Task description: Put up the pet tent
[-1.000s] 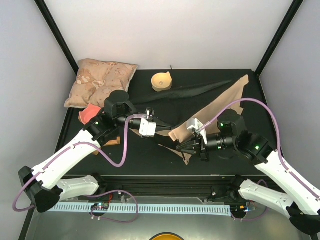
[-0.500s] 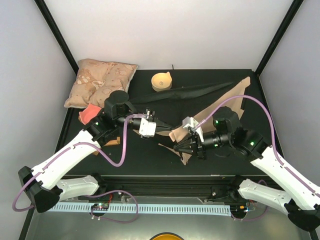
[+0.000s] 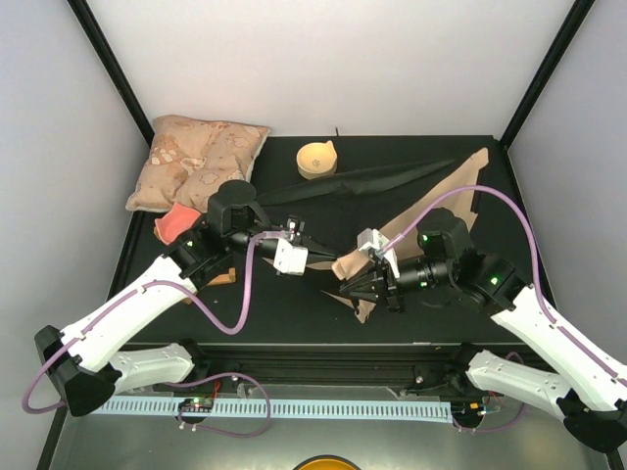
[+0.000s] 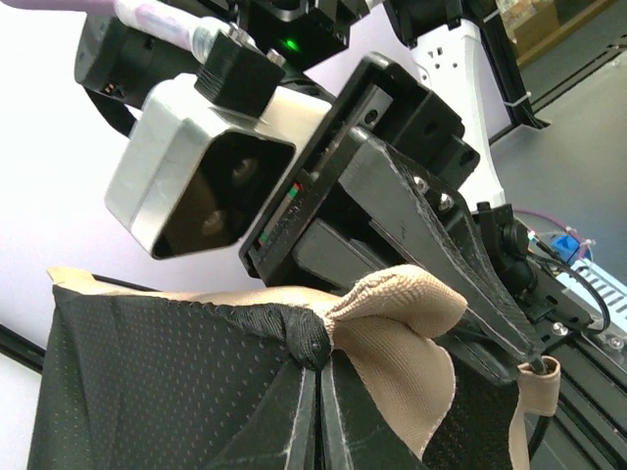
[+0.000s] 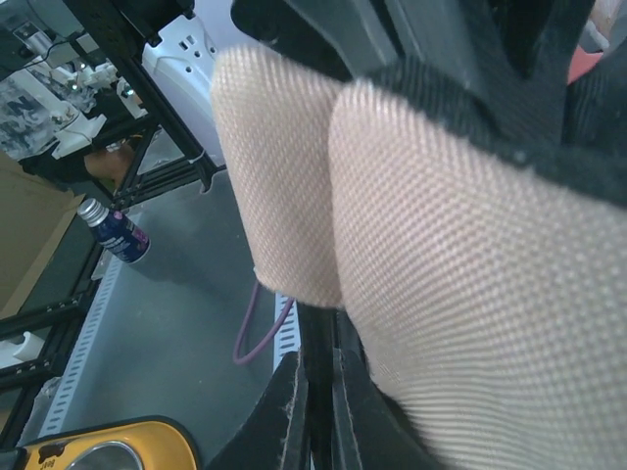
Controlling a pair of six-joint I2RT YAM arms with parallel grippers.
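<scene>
Nudging left gripper (image 3: 313, 253) closer to right gripper (image 3: 353, 284) vs a sec ago, keeping both clamped fully shut on near corner of pet tent (image 3: 431, 211), holding it high above table w/ remainder sprawled flat twd back right; prob. bunching fabric, not yet erecting
</scene>
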